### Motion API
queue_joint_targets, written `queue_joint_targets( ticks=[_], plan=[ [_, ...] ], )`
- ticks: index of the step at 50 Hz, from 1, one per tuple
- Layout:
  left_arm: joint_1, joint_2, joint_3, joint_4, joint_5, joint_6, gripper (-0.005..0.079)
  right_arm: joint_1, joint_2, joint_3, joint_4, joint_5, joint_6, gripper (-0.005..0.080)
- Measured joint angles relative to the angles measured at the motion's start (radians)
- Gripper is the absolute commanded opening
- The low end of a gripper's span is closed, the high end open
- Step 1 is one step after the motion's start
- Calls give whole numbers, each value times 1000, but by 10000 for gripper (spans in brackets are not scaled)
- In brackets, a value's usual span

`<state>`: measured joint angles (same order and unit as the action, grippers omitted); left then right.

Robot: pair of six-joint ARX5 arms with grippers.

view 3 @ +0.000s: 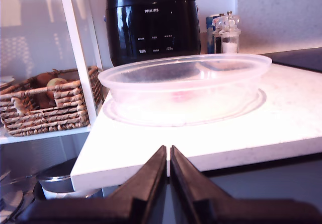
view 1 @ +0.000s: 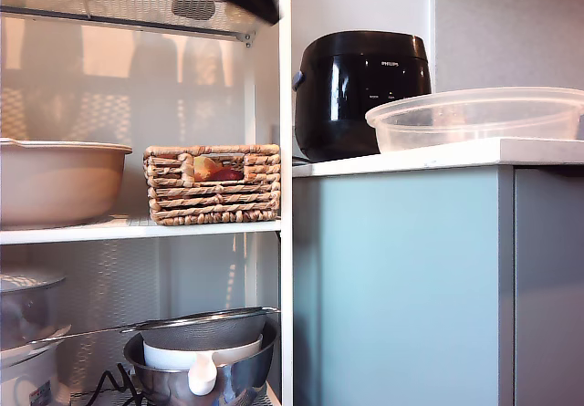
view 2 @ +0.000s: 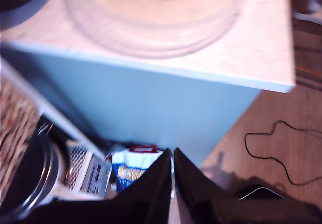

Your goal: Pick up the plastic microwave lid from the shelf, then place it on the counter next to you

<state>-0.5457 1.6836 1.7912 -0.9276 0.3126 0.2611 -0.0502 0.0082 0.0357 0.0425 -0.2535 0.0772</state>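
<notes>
The plastic microwave lid sits rim-up on the table beside the black cooker, apparently already delivered; both grippers' fingers are closed, empty, clear of it.

plastic microwave lid: clear, smooth plastic; cooker: glossy black; basket: rough wicker

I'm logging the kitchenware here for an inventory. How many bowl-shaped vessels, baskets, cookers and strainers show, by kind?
Bowl-shaped vessels: 4, the plastic microwave lid, beige bowl, steel bowl, white bowl
Baskets: 1, wicker basket
Cookers: 1, black cooker
Strainers: 1, mesh strainer
Total: 7
</notes>
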Motion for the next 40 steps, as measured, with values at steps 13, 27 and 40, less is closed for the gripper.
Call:
queue_joint_targets(
  ticks=[13, 27, 40],
  plan=[
    [95, 0, -1, -56, -51, -67, -20, 0, 0, 0, -22, 1, 0, -12],
    [206, -69, -121, 24, -156, -122, -20, 0, 0, 0, -61, 2, 0, -12],
    [268, -304, -418, 243, -264, -169, -20, 0, 0, 0, -84, 2, 0, -12]
  ],
)
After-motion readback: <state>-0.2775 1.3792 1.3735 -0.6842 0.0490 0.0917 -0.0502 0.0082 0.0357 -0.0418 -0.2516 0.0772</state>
